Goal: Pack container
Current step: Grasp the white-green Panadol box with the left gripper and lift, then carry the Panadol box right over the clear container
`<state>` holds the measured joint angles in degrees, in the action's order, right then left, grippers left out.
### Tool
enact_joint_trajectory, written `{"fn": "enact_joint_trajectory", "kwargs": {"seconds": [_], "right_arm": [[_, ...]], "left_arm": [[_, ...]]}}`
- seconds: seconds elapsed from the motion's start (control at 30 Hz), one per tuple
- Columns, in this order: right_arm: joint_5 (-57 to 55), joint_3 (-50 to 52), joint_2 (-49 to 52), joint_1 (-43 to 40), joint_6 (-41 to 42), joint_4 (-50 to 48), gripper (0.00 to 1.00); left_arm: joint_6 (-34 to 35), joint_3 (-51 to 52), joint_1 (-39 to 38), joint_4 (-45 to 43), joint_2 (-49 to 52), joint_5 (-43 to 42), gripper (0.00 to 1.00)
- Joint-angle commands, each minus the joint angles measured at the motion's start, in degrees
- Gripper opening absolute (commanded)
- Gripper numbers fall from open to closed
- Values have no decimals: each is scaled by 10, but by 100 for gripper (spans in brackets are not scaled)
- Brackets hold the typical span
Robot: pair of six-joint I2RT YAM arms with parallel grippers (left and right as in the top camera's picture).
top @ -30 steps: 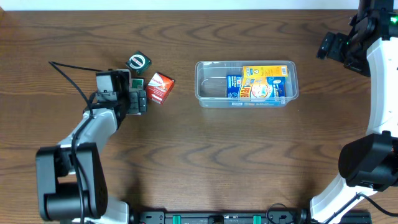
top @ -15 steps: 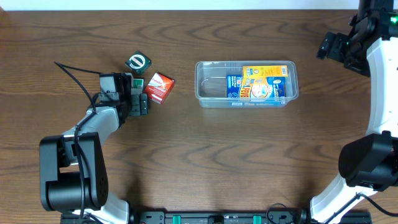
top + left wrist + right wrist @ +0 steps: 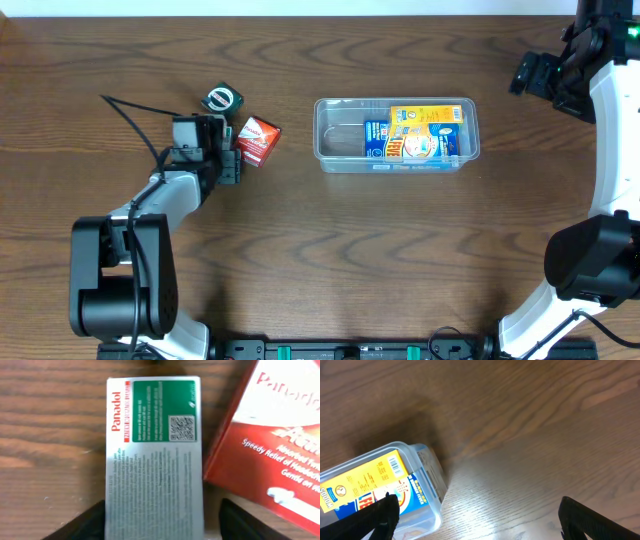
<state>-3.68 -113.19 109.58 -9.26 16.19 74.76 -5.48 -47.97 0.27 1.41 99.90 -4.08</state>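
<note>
Since the left arm (image 3: 168,192) crept right and down, its spread jaws straddle the Panadol box (image 3: 155,460)

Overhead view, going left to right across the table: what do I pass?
left claw → red box → container → right arm. The dark box above the claw overlaps it, so it is left out.
</note>
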Motion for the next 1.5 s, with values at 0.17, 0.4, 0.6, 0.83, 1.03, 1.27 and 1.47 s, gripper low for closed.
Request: {"fn": "enact_joint_trajectory", "kwargs": {"seconds": [0.17, 0.4, 0.6, 0.83, 1.03, 1.27, 1.47], "right_arm": [[-6, -3, -16, -2, 9, 0, 99], [-6, -3, -16, -1, 9, 0, 99], [-6, -3, -16, -1, 9, 0, 99], [-6, -3, -16, -1, 9, 0, 99], [-6, -3, -16, -1, 9, 0, 99], [-6, -4, -16, -1, 9, 0, 99], [-6, -4, -16, -1, 9, 0, 99]], "left_arm": [[2, -10, -10, -4, 1, 0, 57], [2, -10, -10, -4, 1, 0, 51], [2, -10, -10, -4, -17, 1, 51], [2, -10, -10, 2, -105, 0, 51], [4, -10, -10, 46, -204, -25, 51], [3, -10, -35, 69, -259, -97, 51], [-23, -10, -105, 64, -258, -109, 51]]}}
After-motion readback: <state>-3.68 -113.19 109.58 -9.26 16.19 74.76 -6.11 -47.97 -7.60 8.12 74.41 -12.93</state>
